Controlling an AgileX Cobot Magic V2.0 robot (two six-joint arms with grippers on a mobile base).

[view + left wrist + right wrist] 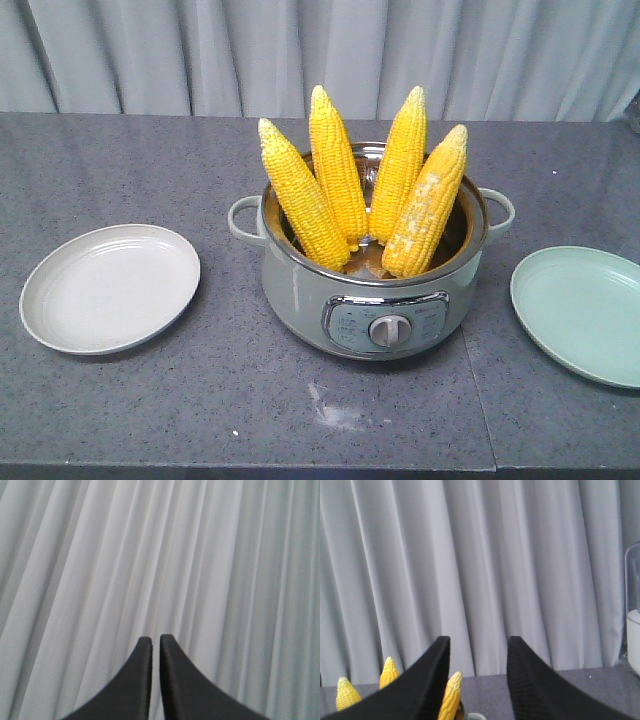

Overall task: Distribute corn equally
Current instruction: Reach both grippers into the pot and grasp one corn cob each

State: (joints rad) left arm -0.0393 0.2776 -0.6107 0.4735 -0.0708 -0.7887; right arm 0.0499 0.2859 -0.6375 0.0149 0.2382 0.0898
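Corn cobs [335, 165], four whole bright yellow husked ones, are standing on end, points up, inside a sage-green round electric cooker pot [300, 290] at mid-tabletop. They are leaning on its rim and crowding together at the base. A pale grey round plate [110, 288] is lying on the robot's left and a pale green round plate [580, 310] on its right, both bare. Judgement: nothing shared out yet; two cobs per plate wanted.

Left hand [155, 640] is facing the curtain, fingers drawn almost together, gripping nothing. Right hand [478, 640] is holding its fingers wide apart, empty, with three cob tips showing low in its view.

Risks, as judged:
- Pulling one cob is likely to shift its neighbours, since they are propping each other.
- A tapered, ridged cob may slip if pinched near the point.
- A round cob may roll off a shallow plate.
- A miscount would be leaving three and one.

Dark grey speckled stone-look tabletop [150, 420] is showing a seam and a whitish smear [335, 412] before the pot. A pleated pale grey curtain [150, 50] is closing off the back. A clear vessel [632, 615] with something white inside is sitting at the far right.
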